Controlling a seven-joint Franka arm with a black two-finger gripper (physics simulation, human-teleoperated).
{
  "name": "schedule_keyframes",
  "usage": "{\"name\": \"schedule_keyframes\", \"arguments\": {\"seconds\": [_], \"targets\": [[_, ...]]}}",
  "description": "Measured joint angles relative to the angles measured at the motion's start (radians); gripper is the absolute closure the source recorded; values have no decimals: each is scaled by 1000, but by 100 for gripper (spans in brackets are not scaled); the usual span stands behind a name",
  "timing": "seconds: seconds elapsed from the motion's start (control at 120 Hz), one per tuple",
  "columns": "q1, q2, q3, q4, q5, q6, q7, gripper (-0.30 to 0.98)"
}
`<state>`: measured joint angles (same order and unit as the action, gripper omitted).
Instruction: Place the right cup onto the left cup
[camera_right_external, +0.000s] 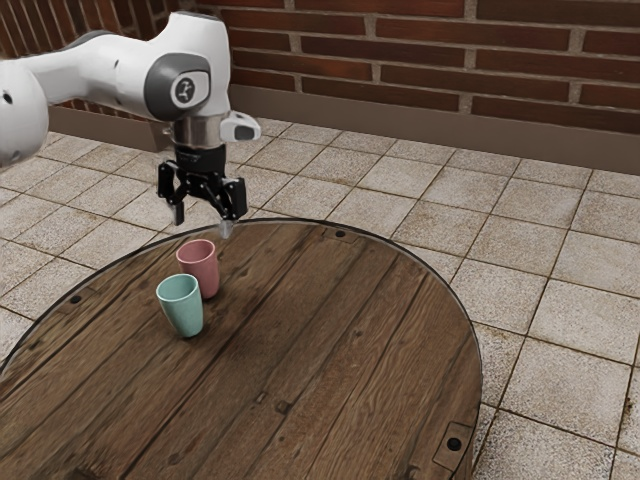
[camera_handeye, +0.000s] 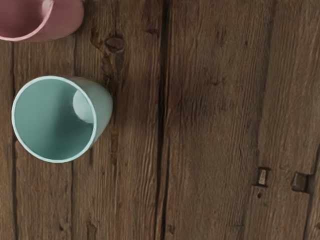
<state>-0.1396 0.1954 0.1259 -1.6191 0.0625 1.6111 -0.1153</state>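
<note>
The black gripper (camera_right_external: 203, 222) is above the table's far side, its two fingers spread apart with nothing between them. Just below it in the exterior view stands an upright pink cup (camera_right_external: 203, 275). An upright teal cup (camera_right_external: 184, 312) is nearer that camera, overlapping the pink one's lower part in the picture; whether they touch is hard to tell there. From the hand, the teal cup (camera_handeye: 55, 120) shows its open mouth, and a strip of wood separates it from the partly cut-off pink cup (camera_handeye: 67, 19).
Both cups are on a round wooden table (camera_right_external: 330, 330) with a thin dark rim. Tiled floor (camera_right_external: 560, 300) surrounds it, and a brick wall (camera_right_external: 400, 50) rises behind. Small metal fittings (camera_handeye: 300, 182) are set into the planks.
</note>
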Motion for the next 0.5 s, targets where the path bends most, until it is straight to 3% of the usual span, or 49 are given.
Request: {"name": "schedule_keyframes", "arguments": {"seconds": [0.25, 0.5], "targets": [[-10, 95, -6, -94, 2, 198, -23, 0], [-11, 17, 31, -296, 0, 347, -46, 0]]}}
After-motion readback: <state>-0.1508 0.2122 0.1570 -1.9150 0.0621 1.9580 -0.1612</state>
